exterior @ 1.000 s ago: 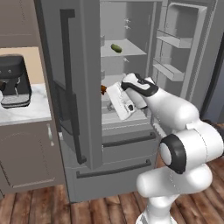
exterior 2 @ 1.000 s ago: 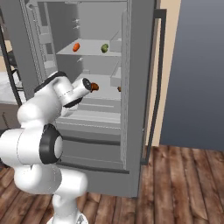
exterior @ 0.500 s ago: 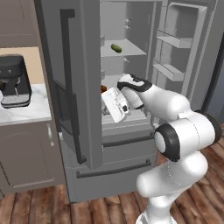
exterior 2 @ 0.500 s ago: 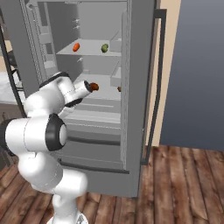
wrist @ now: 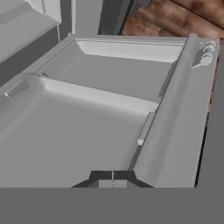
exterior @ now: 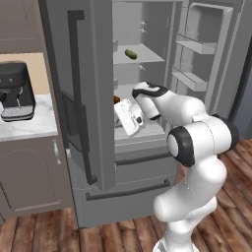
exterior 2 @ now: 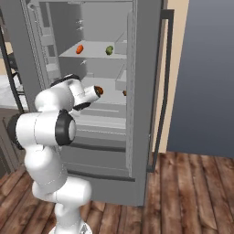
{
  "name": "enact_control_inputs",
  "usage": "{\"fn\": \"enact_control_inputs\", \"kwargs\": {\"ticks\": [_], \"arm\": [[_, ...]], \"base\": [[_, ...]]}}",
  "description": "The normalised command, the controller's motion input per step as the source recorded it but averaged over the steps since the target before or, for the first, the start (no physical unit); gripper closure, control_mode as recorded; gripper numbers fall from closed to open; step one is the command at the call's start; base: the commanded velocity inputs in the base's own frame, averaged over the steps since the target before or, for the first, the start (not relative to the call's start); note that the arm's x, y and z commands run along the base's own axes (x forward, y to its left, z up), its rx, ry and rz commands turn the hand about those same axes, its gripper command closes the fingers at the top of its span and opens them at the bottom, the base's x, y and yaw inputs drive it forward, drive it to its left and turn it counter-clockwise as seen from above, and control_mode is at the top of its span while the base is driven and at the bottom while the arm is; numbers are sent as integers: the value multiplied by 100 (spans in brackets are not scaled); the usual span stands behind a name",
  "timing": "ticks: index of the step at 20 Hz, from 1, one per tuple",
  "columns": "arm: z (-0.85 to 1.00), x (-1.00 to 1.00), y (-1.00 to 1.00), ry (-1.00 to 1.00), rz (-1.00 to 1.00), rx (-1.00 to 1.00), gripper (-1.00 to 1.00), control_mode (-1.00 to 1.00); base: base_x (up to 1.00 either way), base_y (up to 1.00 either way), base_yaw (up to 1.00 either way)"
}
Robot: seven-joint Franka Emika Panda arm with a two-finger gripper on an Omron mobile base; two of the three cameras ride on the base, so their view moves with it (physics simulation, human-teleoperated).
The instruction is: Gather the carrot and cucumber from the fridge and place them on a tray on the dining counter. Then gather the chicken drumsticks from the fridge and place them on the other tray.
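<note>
Shifted a little toward 9 o'clock since a second ago: white hand at the middle shelf level of the open fridge (exterior: pixel 147 29). Elbow of the arm (exterior: pixel 197 110) swung in closer to the fridge front, forearm now more level. Base unmoved, same framing in both base views. Food in the same spots as before.

Gripper (wrist: pixel 113 174) pressed together, dark tips touching at 6 o'clock of the hand view, pinching nothing. Beyond the tips, grey fridge shelving and a drawer lip, with a strip of wood floor (wrist: pixel 175 17) at 1 o'clock.

Cucumber (exterior: pixel 130 53) lying on the upper shelf, at 12 o'clock from the hand in the left base view. Seen from the right base view, carrot (exterior 2: pixel 79 48) on that same shelf, well apart from the cucumber and at 9 o'clock of it. Two reddish-brown pieces (exterior 2: pixel 124 93) at middle shelf level, one just beside the hand's dark end, too small to name.

Right fridge door swung wide, empty-looking door bins (exterior: pixel 194 47) at 2 o'clock. Left fridge door (exterior: pixel 91 98) with its long dark handle partly blocking the interior. Black coffee machine (exterior: pixel 15 91) on a pale marble counter (exterior: pixel 29 129) at 9 o'clock, brown cabinet (exterior: pixel 29 177) below. Brown plank flooring all round the base, blue-grey wall at 3 o'clock in the right base view.
</note>
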Motion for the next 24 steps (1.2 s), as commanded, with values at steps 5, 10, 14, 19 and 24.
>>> {"fn": "enact_control_inputs", "kwargs": {"ticks": [5,10,14,19,24], "arm": [[-13,50,2,0,0,1,100,-100],[-27,52,13,0,3,2,100,-100],[-37,46,26,1,5,7,100,-100],[-30,31,30,3,6,8,100,-100],[-19,2,43,3,5,5,100,-100]], "base": [[0,0,0],[0,0,0],[0,0,0],[0,0,0],[0,0,0]]}}
